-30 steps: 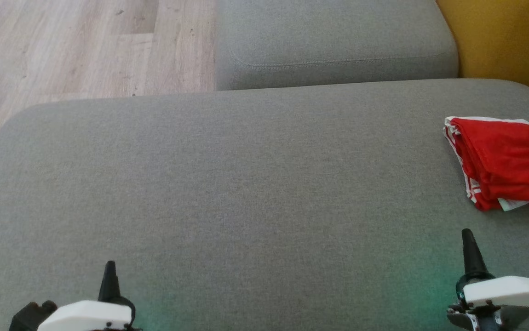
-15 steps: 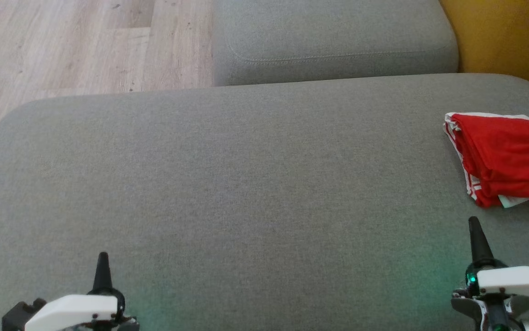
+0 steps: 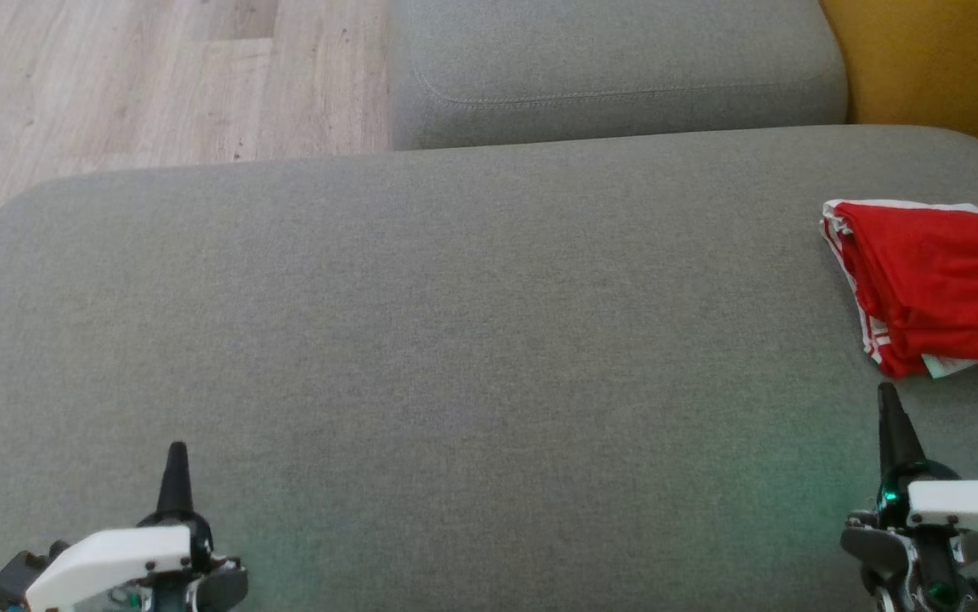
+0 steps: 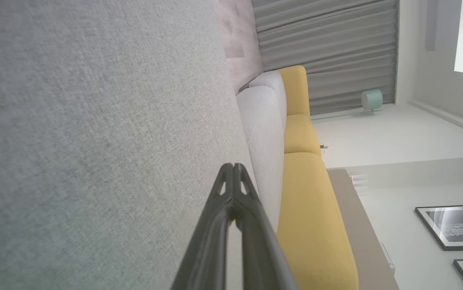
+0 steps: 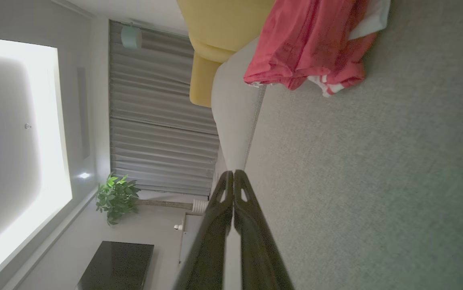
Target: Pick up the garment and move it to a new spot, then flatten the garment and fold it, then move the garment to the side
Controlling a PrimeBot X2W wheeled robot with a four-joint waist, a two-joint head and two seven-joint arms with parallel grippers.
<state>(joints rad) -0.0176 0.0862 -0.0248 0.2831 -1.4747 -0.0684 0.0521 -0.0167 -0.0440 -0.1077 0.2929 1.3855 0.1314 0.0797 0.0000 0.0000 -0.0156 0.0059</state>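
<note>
Right claw (image 3: 887, 393) pinched closed, red garment (image 3: 935, 285) lying on grey cushion (image 3: 455, 340)

A: Your left gripper (image 3: 175, 449) is over the seat cushion's (image 3: 489, 340) near-left corner, fingers pressed together, pointing forward, empty.
B: And your right gripper (image 3: 887, 391) sits at the near-right edge, fingers likewise closed tight, pale wrist housing behind.

No text, brand, number or sign legible. Pale scrap (image 3: 941, 365) at near edge of red garment (image 3: 931, 280): too small to read. Framed prints (image 4: 457, 225) on wall: no lettering made out.
</note>
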